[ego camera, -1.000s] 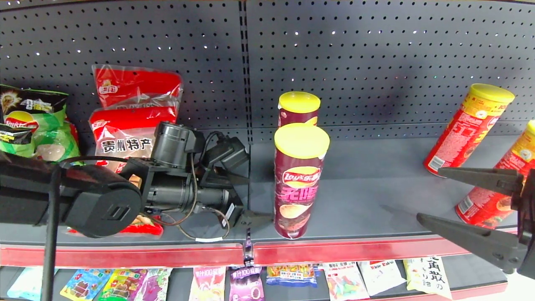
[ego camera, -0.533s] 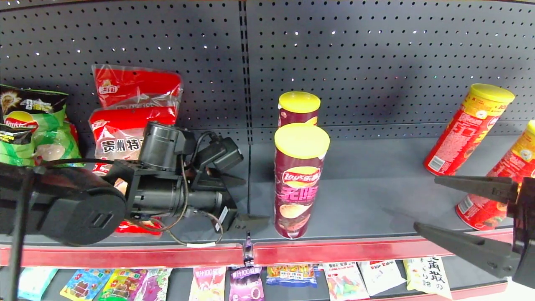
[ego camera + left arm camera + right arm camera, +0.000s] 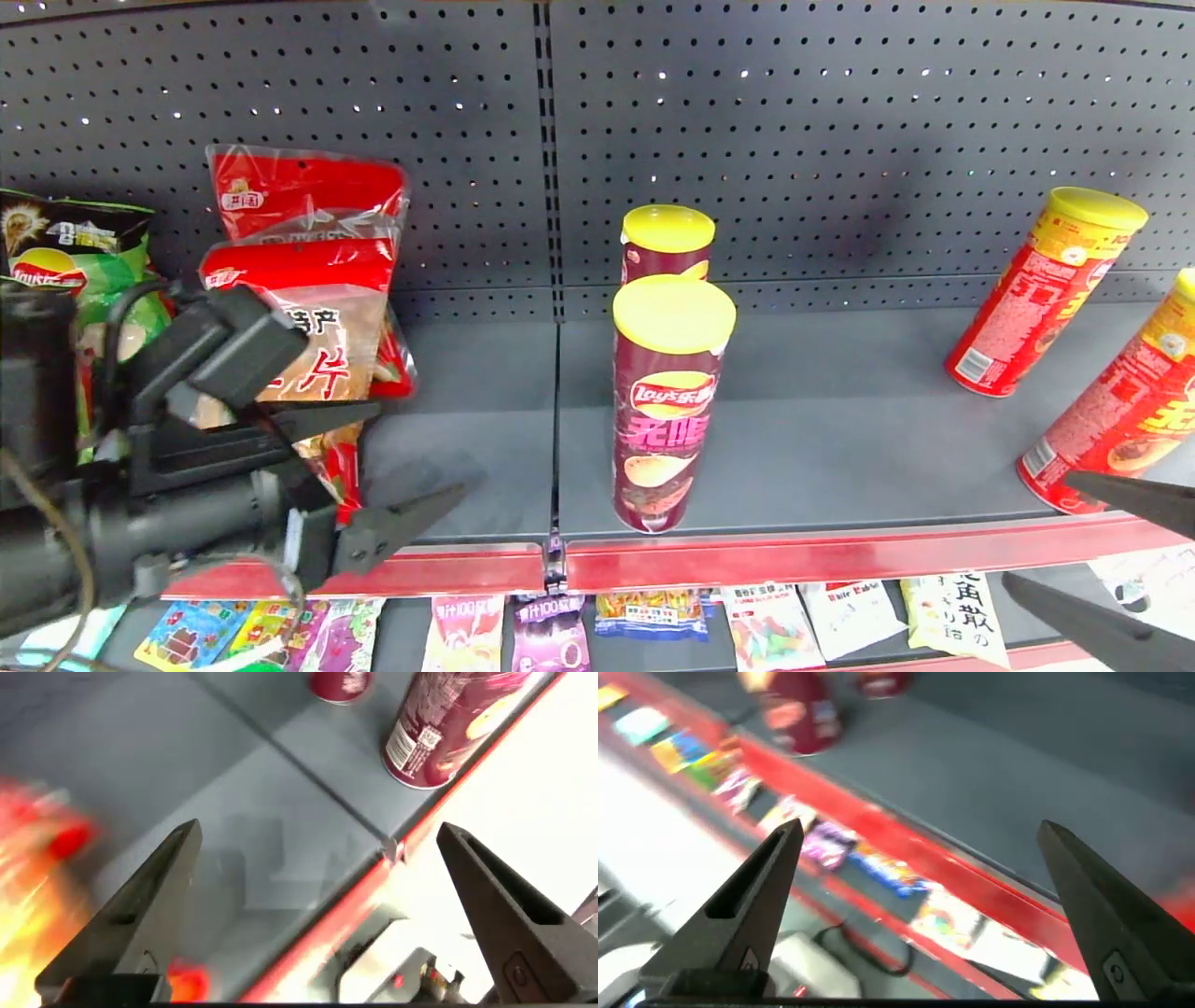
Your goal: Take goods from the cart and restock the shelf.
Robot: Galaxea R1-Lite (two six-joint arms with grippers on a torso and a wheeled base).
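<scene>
Maroon chip can [image 3: 672,401]: upright at front edge of shelf [image 3: 822,439], mid-shelf. Second maroon can [image 3: 667,241] directly behind it, upright. Nothing touches either.
Progress, judged: these two cans stocked; room left between them and red cans [image 3: 1046,289], so more to fetch from cart.
Left gripper [image 3: 420,448]: fingers spread wide, empty, at shelf lip in front of red snack bags [image 3: 308,308]; contact with bags not discernible.
Right gripper [image 3: 1036,527]: spread wide, empty, low at shelf's right end.
</scene>
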